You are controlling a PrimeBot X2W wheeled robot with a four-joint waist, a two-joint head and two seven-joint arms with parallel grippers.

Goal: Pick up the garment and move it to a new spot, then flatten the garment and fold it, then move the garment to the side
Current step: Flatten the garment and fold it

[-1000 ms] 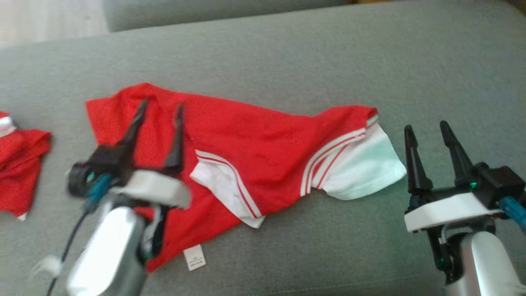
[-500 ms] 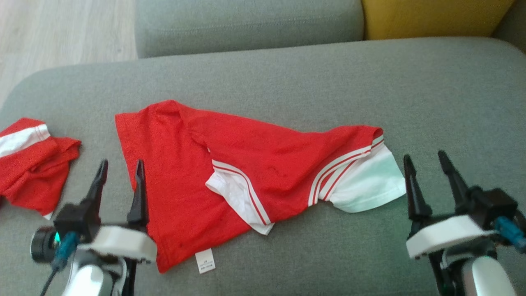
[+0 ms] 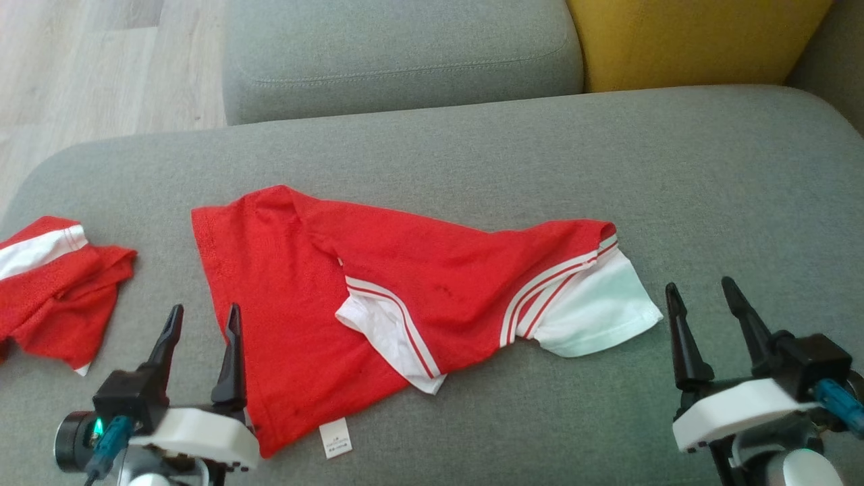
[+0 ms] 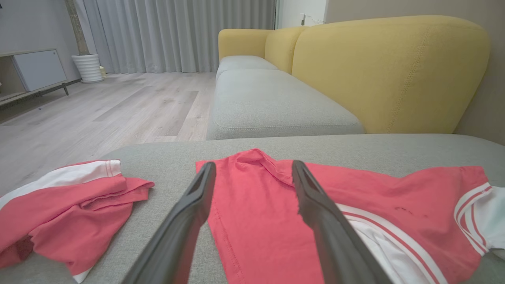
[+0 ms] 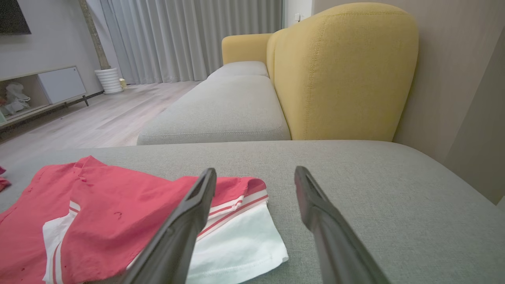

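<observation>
Head view: the shirt lies loosely spread across the middle of the grey seat. Its red body is toward the left edge and one white, red-striped sleeve points to the right edge. The other sleeve is folded onto the body, and a white label shows at the hem nearest the front edge. A red-and-white heap sits at the left edge, apart from the shirt. The left gripper is at the front left, jaws apart and empty, with its inner finger at the shirt's left hem; whether it touches the cloth cannot be told. The right gripper is at the front right, jaws apart and empty, just beyond the white sleeve. A yellow back rises past the far edge, with wooden floor at the far left. Left wrist view: the two spread fingers frame the shirt's left hem, with the heap to their left. Right wrist view: the fingers stand wide, one across the white sleeve and the other over bare seat.
</observation>
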